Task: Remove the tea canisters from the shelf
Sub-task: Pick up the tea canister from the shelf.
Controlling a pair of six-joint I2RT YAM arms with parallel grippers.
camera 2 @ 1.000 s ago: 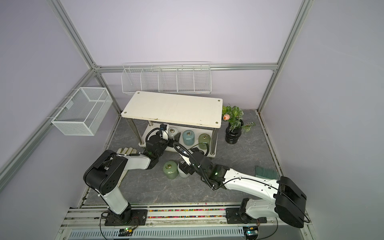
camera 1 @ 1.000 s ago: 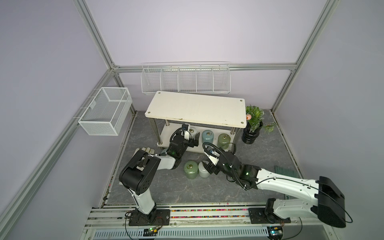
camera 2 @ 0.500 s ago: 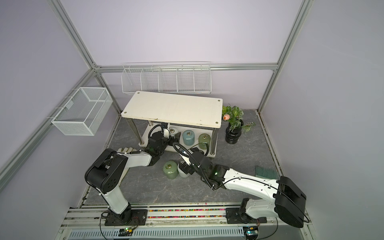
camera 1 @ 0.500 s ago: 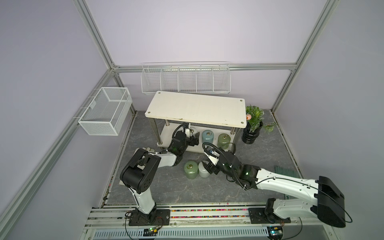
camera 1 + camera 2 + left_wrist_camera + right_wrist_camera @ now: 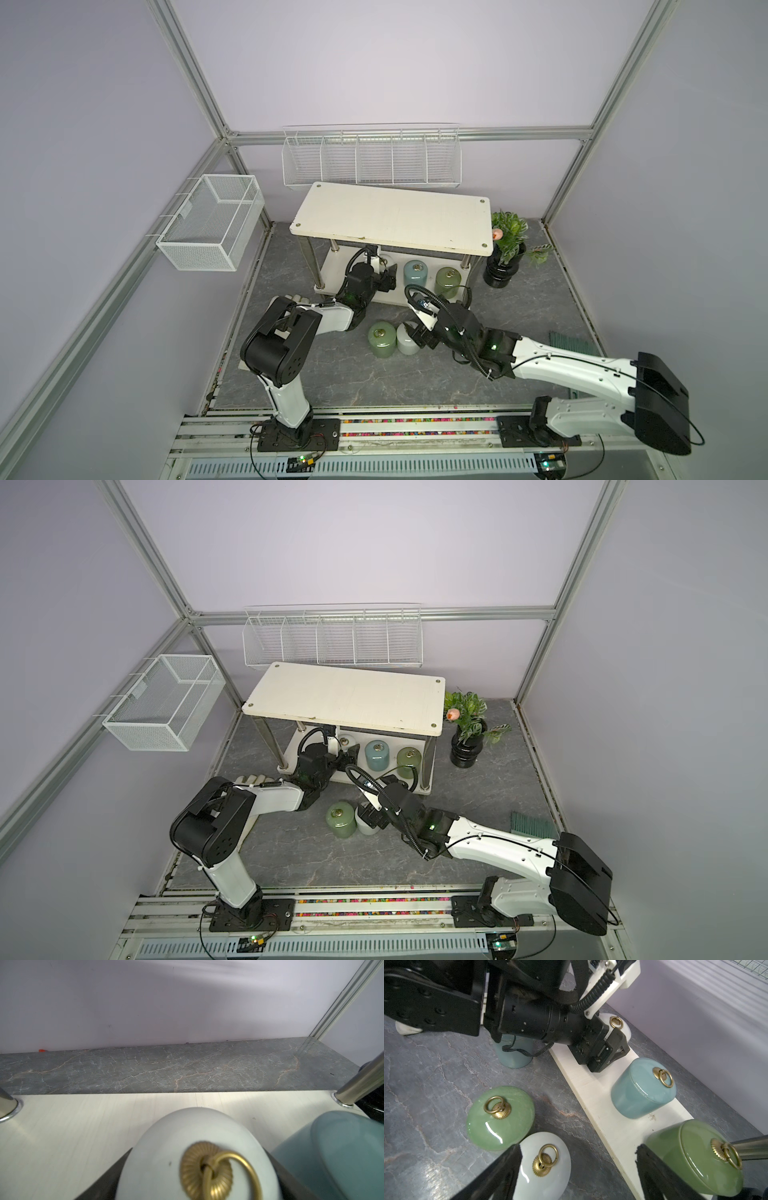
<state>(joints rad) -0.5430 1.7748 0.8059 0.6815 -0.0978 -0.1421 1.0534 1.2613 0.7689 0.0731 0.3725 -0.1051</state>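
Note:
The shelf (image 5: 390, 216) has a cream top board and a lower board (image 5: 612, 1126). On the lower board stand a white tea canister (image 5: 187, 1147), a blue-grey one (image 5: 415, 272) and a green one (image 5: 448, 281). My left gripper (image 5: 384, 278) reaches under the top board, its dark fingers (image 5: 108, 1180) pressed on both sides of the white canister. On the floor in front stand a green canister (image 5: 380, 340), a white one (image 5: 546, 1167) and, under the left arm, a blue-grey one (image 5: 512, 1053). My right gripper (image 5: 577, 1167) hangs open over the floor, one finger beside the floor's white canister.
A black vase with a plant (image 5: 505, 266) stands right of the shelf. White wire baskets hang on the left wall (image 5: 212, 224) and the back wall (image 5: 370, 160). Chrome posts (image 5: 465, 270) flank the lower board. A dark green ribbed mat (image 5: 569, 343) lies at the right.
My left gripper has barely moved under the top board and its jaws have narrowed onto the white canister. The right arm has stayed where it was.

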